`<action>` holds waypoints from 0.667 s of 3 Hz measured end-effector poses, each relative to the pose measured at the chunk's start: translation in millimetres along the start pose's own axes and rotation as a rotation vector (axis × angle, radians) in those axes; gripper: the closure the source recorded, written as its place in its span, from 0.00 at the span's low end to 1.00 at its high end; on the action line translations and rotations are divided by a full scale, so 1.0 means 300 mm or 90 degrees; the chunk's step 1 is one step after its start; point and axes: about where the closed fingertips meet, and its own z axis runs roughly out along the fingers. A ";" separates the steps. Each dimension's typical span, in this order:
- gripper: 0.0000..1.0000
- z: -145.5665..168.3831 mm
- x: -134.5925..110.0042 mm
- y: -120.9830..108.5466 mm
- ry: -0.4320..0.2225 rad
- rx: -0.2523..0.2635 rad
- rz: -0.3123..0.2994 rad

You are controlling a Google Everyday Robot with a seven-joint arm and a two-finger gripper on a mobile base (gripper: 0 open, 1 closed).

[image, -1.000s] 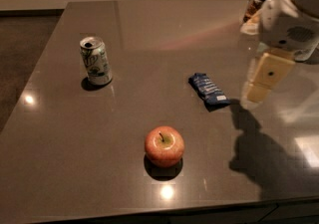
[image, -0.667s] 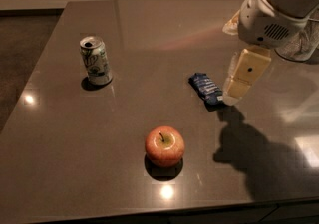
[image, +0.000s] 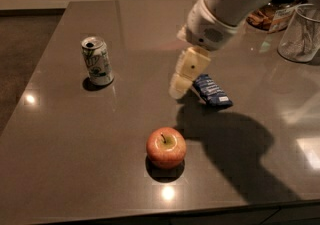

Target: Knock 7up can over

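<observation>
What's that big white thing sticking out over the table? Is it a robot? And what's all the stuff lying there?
Yes, it is a robot's arm, white and thick, reaching in from the top right. There is just one picture, taken by a camera looking down at the brown table. At the arm's end is its pincer, the cream-coloured part for grabbing and pushing. It hangs near the middle of the table, right beside a blue snack wrapper, and I see nothing in it. To the left stands a 7up can, upright, apart from the pincer. A red apple sits nearer the camera. At the far right is a clear glass.
</observation>
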 end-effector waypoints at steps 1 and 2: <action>0.00 0.128 -0.189 -0.083 -0.070 -0.024 0.018; 0.00 0.189 -0.298 -0.143 -0.111 -0.024 0.030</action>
